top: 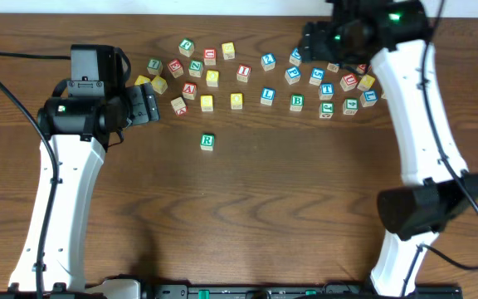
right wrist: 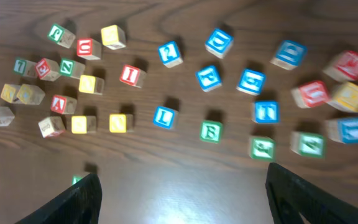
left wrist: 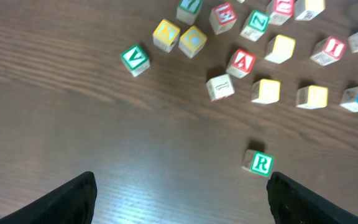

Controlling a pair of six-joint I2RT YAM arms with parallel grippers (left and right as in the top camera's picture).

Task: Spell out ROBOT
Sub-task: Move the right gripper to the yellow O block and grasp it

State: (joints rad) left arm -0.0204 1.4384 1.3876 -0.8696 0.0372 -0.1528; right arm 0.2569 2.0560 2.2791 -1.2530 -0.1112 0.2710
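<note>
A green R block stands alone on the table, in front of a scatter of several letter blocks. It also shows in the left wrist view, near the right finger. My left gripper is open and empty, left of the R block and near the scatter's left end. My right gripper is open and empty, held above the right part of the scatter. A green B block and a blue T block lie in the scatter. Some other letters are too blurred to read.
The wooden table stretches toward the front. The right arm's base stands at the front right, the left arm along the left side. A black rail runs along the front edge.
</note>
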